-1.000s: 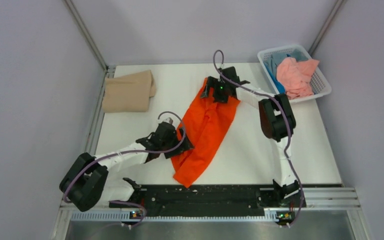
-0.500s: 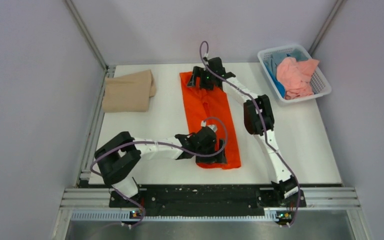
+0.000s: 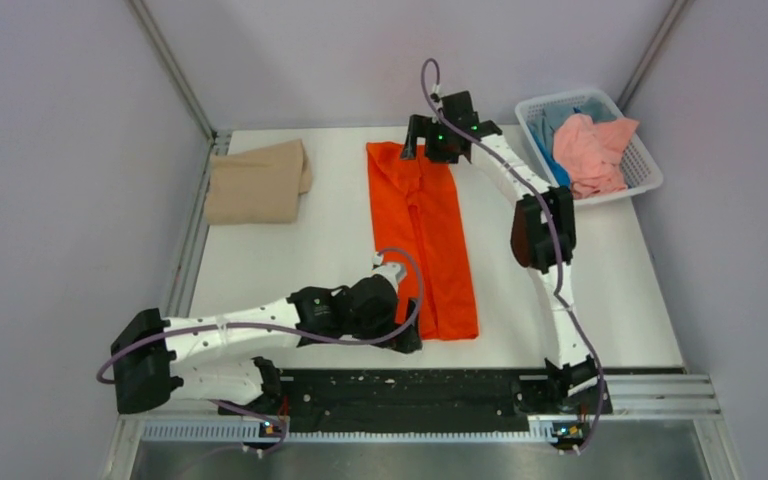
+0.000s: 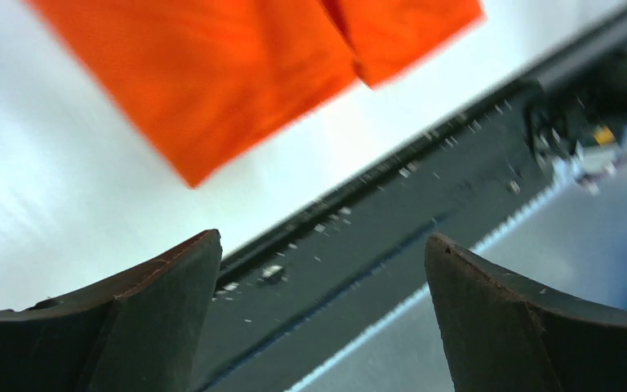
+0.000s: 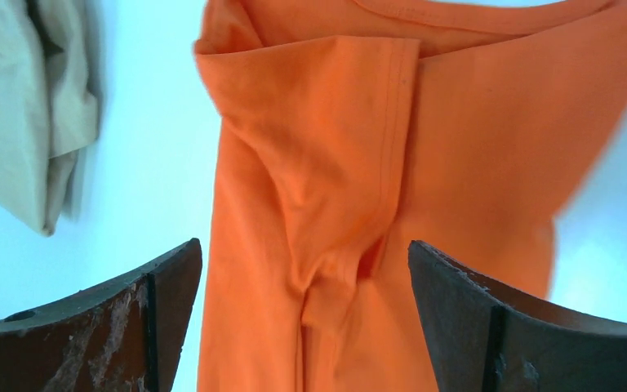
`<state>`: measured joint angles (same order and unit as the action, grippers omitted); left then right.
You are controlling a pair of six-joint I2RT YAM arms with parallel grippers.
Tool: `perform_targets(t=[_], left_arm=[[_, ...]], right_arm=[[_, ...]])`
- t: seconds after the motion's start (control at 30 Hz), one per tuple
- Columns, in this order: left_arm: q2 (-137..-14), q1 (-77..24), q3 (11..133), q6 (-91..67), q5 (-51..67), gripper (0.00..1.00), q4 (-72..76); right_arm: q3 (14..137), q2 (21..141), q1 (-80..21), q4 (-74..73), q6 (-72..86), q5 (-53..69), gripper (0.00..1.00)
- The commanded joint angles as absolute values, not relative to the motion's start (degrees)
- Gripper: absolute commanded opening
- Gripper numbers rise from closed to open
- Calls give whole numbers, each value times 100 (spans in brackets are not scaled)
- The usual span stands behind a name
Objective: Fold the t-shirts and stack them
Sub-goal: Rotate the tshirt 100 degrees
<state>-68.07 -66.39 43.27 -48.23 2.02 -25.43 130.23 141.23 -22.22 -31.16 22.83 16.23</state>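
Left gripper hangs low with its jaws spread wide and nothing between them; in the wrist view both dark fingers frame only bare table and the black rail. Just ahead of its fingertips lies the near hem corner of the orange t-shirt, apart from the fingers and flat on the white table.

Right gripper is likewise wide apart and holds nothing; its wrist view looks down between the fingers onto the collar end of the orange t-shirt, where a sleeve is folded inward over the body. The shirt stretches as a long narrow strip from this gripper toward the left one.

Off to the right gripper's left lies the tan t-shirt, folded, well apart from the orange one. Behind the right arm's elbow stands a white basket holding a pink t-shirt and a blue one.
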Motion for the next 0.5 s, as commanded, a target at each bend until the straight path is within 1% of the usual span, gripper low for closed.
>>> perform_targets(t=[0.0,0.1,0.23,0.33,0.4,0.47], left_arm=[[-6611,-6318,4347,-5185,-1531,99,-3048],[-6617,-5665,4315,-5370,-1657,99,-3174],[-6553,-4709,3901,-5546,-1373,99,-3111],[-6451,-4567,3499,-5406,-844,98,-2538],[-6424,-4563,3335,-5214,-257,98,-2139],[-6484,-4570,3190,-5115,297,95,-1641]], right_arm=[[12305,12315,-2224,-3170,1747,1220,95],[11148,11457,-2226,-3041,1728,725,94],[8743,9841,-2225,-2179,1793,312,94],[6878,8593,-2236,-1457,2255,206,95],[5754,7778,-2234,-959,2642,440,95],[4730,7218,-2257,-583,3094,782,95]])
